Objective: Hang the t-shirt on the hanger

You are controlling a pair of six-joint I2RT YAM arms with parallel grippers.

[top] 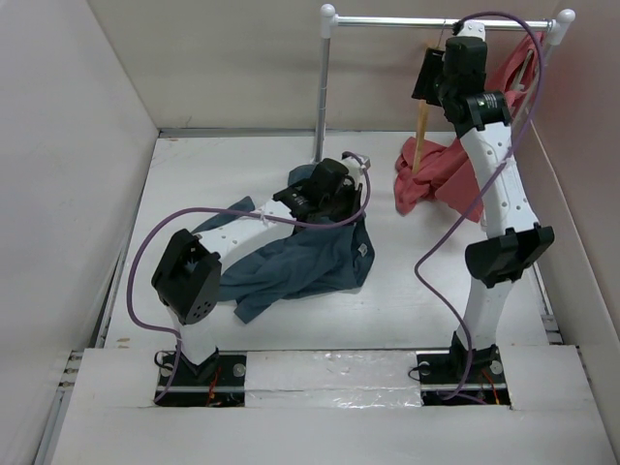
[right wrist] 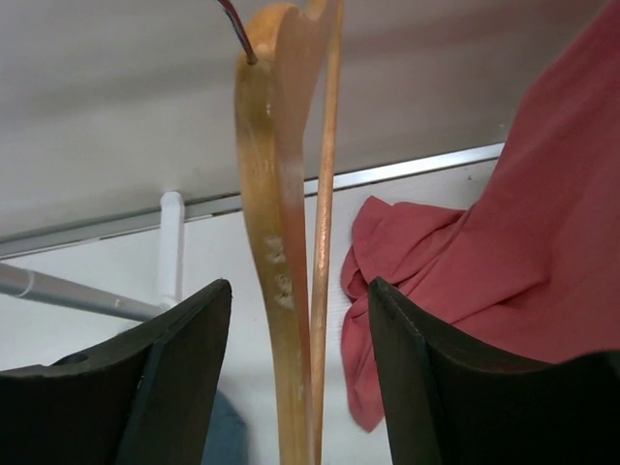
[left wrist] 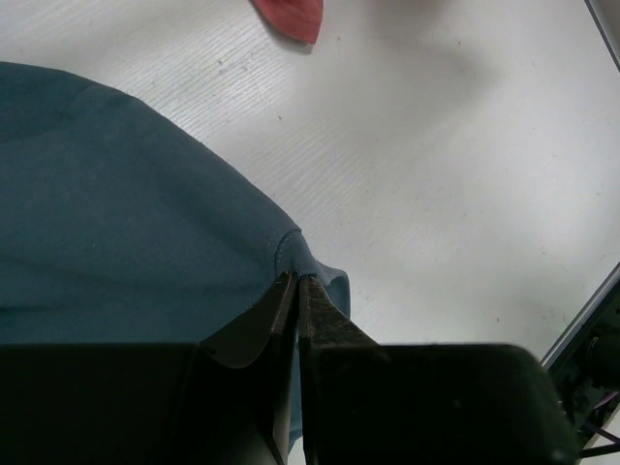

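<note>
**A:** Where's the t-shirt?

**B:** The t-shirt (top: 310,262) lies crumpled mid-table. The left gripper (left wrist: 295,281) has its jaws pinched tight on the cloth's edge, at the shirt's 1 o'clock side, and the left arm lies across it.

**A:** And the hanger?

**B:** The hanger (right wrist: 266,194) hangs from the white rail (top: 436,21), at 1 o'clock from the shirt. The right gripper (right wrist: 295,291) is spread wide around it, with a gap on either side, gripping nothing.

**A:** Anything crowding it?

**B:** The coral-red garment (top: 441,174) hangs just beside the hanger at its 3 o'clock and spills onto the table (top: 436,300). The right arm's purple cable (top: 528,126) loops past it.
</note>
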